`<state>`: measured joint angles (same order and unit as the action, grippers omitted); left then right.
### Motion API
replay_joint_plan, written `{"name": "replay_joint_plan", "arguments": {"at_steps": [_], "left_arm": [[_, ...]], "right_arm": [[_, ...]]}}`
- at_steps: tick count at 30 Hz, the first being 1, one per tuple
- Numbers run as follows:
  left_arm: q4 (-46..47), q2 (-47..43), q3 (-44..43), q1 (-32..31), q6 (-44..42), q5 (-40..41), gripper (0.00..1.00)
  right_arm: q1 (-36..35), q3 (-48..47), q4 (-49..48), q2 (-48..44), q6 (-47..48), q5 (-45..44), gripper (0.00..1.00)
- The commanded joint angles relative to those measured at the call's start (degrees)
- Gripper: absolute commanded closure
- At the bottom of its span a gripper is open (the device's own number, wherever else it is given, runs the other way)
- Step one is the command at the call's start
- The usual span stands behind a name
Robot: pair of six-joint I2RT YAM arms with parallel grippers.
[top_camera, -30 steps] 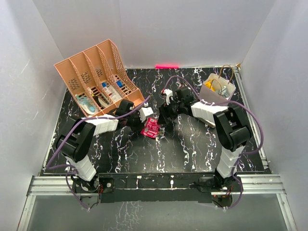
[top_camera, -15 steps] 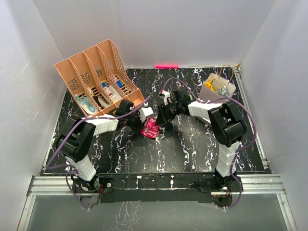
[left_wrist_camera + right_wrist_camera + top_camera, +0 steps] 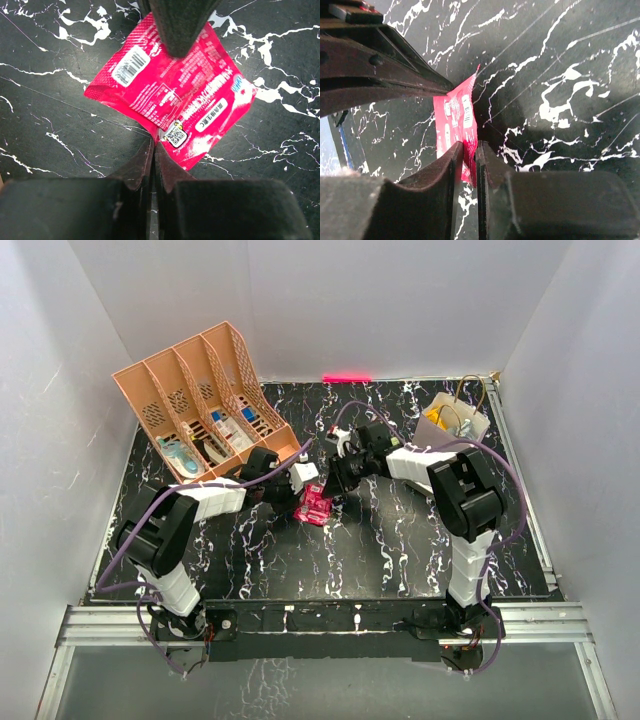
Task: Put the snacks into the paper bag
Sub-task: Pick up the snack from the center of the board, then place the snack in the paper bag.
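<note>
A: What does the rig stand on?

B: A black desk (image 3: 400,540) veined with white, with plain white walls (image 3: 400,300) on three sides. A short pink strip (image 3: 346,377) lies at the far edge, left of the paper bag (image 3: 478,430).

A: And the snack?

B: One pink-red packet (image 3: 316,506) lies about mid-desk, left of the paper bag and nearer the arms. Its back is up, showing a barcode and a QR code. It sits askew to the desk's edges. In the left wrist view its long axis runs from upper left to lower right, with the barcode end at upper left.

A: The claws?

B: The left claw (image 3: 155,145) is pressed together, its tips at the packet's edge beside the QR code, with that edge pinched between them. The right claw (image 3: 470,147) comes in from the paper bag's side and pinches the packet's opposite edge between its fingers.

A: Containers?

B: Well left of the paper bag, at the far left, a peach slotted organiser (image 3: 150,390) leans back, with small items (image 3: 180,452) low among its dividers. The paper bag stands upright in the far right corner, its handles up. It holds something yellow (image 3: 433,415) and something shiny that cannot be made out.
</note>
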<state>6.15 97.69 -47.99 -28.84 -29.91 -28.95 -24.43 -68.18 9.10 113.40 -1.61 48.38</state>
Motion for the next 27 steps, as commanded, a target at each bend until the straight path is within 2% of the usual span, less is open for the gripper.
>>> {"name": "replay_joint_plan", "arguments": {"at_steps": [1,5,10,13,17,22,27], "left_arm": [[-1.5,-3.5,-1.7,-0.3,-0.7,-1.4,1.00],[-6.2,-5.3,-4.5,-0.3,-2.8,-2.4,0.84],[-13.9,-8.3,-10.1,1.0,-3.7,-2.6,0.56],[-19.1,-9.7,-14.1,2.2,-3.1,-2.8,0.44],[-23.1,-12.1,-17.8,3.5,-1.6,-2.8,0.25],[-24.6,-13.6,-19.9,4.0,1.3,-0.5,0.15],[-25.9,-13.8,-20.8,4.0,1.7,2.9,0.08]], "right_arm": [[-0.1,-4.4,0.3,-1.8,2.4,0.5,0.83],[0.8,-5.0,3.5,-5.5,6.4,-0.9,0.92],[2.3,-4.9,9.6,-12.1,14.8,-3.3,0.92],[3.0,-4.6,13.6,-17.5,20.2,-5.8,0.92],[4.3,-4.0,17.1,-24.5,22.7,-9.8,0.92],[6.8,-6.5,22.0,-33.3,23.1,-15.8,0.92],[10.2,-13.7,26.8,-40.7,24.1,-21.8,0.92]]}}
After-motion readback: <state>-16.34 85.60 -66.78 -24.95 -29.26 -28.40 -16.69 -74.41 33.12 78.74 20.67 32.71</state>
